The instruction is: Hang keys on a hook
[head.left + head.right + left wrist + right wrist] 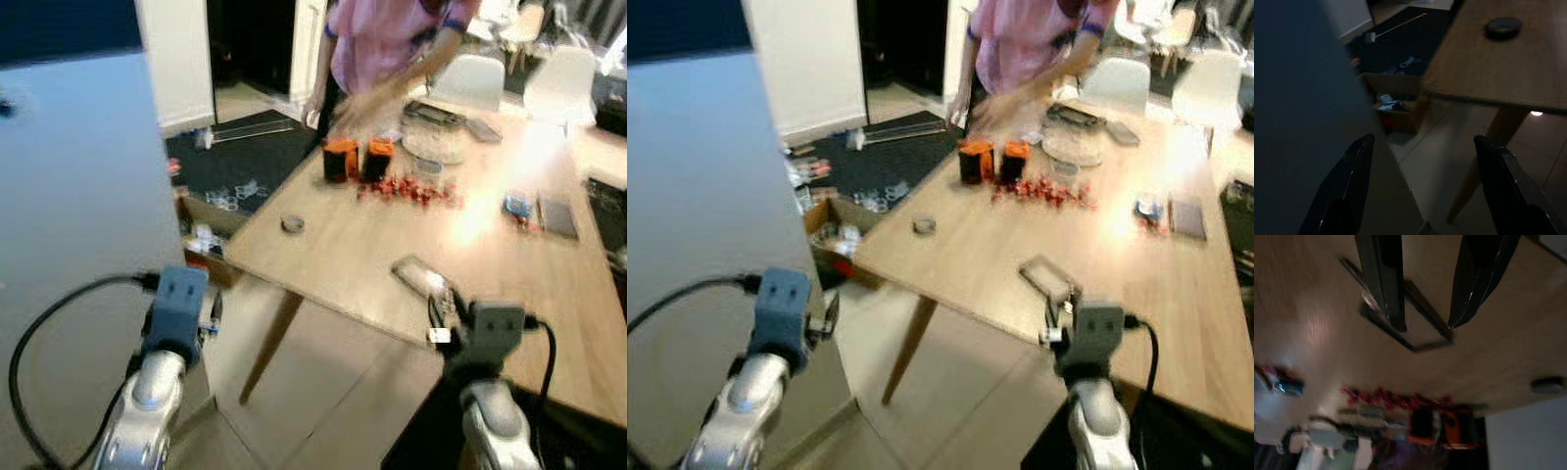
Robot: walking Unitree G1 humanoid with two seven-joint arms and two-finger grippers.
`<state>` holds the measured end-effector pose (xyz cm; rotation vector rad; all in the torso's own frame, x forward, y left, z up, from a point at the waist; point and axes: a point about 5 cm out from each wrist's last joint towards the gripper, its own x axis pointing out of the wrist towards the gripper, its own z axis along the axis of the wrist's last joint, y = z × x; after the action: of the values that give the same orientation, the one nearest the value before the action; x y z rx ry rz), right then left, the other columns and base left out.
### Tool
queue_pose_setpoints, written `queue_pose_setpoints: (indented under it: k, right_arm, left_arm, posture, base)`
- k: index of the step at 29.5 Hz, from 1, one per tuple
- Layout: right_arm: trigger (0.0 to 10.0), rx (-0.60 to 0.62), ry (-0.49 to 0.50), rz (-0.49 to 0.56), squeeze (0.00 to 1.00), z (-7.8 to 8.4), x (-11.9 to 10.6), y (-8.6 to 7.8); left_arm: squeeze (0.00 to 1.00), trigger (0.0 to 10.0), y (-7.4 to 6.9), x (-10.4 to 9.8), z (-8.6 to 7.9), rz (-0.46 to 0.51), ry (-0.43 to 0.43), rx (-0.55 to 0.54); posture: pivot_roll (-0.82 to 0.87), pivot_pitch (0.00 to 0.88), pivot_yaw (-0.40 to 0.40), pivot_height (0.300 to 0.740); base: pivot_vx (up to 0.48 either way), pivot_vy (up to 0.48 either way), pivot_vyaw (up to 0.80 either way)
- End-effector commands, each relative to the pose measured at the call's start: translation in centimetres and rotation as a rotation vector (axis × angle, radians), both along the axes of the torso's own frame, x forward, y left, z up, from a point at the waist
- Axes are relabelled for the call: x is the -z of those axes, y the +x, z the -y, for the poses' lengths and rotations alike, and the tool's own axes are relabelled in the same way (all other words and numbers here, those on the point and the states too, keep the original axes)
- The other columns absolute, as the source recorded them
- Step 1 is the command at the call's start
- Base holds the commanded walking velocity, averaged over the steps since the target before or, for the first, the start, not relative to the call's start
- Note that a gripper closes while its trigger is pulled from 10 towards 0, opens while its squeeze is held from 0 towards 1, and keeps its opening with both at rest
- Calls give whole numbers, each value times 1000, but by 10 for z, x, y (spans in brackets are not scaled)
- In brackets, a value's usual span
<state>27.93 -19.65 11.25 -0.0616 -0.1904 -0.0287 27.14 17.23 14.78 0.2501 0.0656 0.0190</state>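
My right gripper (1425,325) is open and hovers just above a flat, dark-framed rectangular object (419,274) lying near the front edge of the wooden table (323,245); nothing is between its fingers. A small blue and red item (516,208) lies farther right on the table; blur hides whether it is the keys. My left gripper (1423,141) is open and empty, held off the table's left corner beside a tall grey-blue panel (78,196). No hook can be made out.
A person (392,49) in a pink top leans over the far end of the table. Two orange and black blocks (355,159), several small red pieces (407,190), a round dark disc (292,224) and plates lie on the table. A cardboard box (838,235) stands on the floor.
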Motion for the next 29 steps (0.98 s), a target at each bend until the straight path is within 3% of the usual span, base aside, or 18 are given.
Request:
queue_pose_setpoints:
  k: [1,29]
  right_arm:
    - [10000,12,-9,-16,0,4,2,-2]
    - [10000,-7,-10,-24,0,0,3,3]
  left_arm:
    - [0,10000,-1,0,4,-4,-1,17]
    - [0,10000,0,-2,6,3,-2,14]
  posture:
    - [83,94,-23,740]
    - [94,91,-33,740]
  base:
    - [0,0,-800]
    - [0,0,-800]
